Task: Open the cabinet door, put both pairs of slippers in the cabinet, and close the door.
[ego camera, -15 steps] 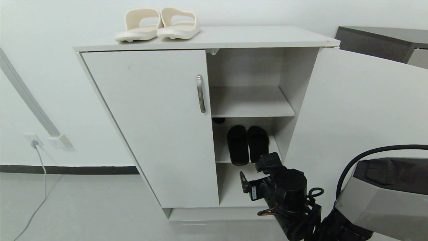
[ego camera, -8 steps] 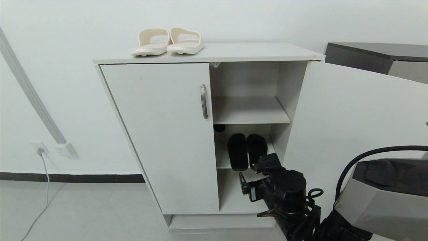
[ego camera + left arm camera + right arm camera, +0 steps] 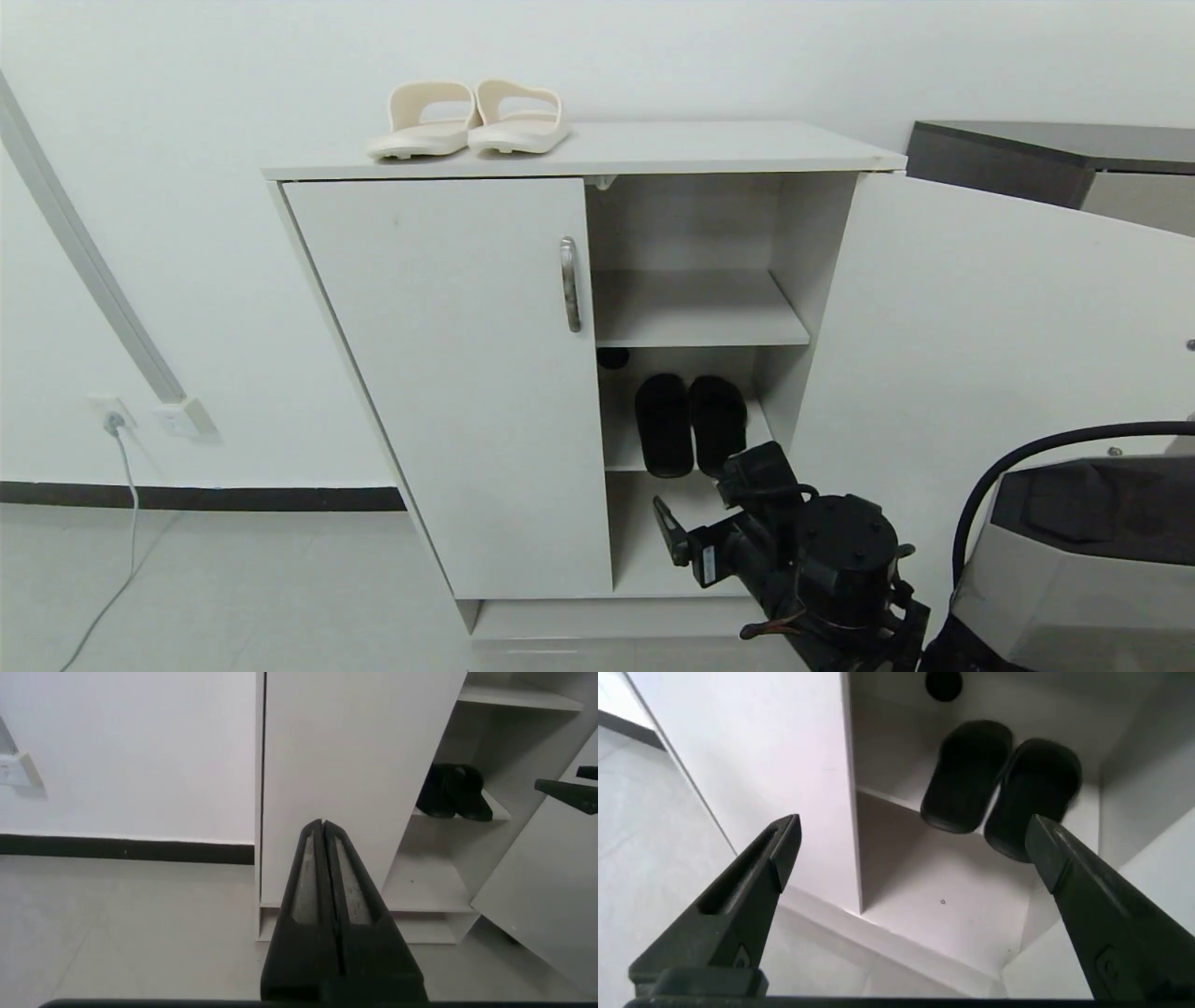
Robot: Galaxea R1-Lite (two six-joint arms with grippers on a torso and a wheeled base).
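Observation:
A beige pair of slippers [image 3: 471,117] lies on top of the white cabinet [image 3: 709,145]. A black pair of slippers [image 3: 691,425] [image 3: 999,779] [image 3: 453,793] rests side by side on the middle shelf behind the open right door [image 3: 980,355]. The left door [image 3: 448,373] is closed, its metal handle [image 3: 569,285] at the inner edge. My right gripper [image 3: 705,495] [image 3: 910,845] hangs open and empty in front of the lower opening, just below and short of the black pair. My left gripper [image 3: 322,826] is shut on nothing, low down, facing the closed left door [image 3: 346,765].
The top shelf [image 3: 695,313] and bottom shelf [image 3: 644,560] hold nothing. The open door stands out to the right beside my right arm. A wall socket with a cable [image 3: 112,420] is low on the left wall. A grey unit [image 3: 1055,159] stands right of the cabinet.
The head camera has shifted, so the cabinet sits lower and smaller in the picture. My right gripper has sunk a little and drawn back from the black slippers, still open.

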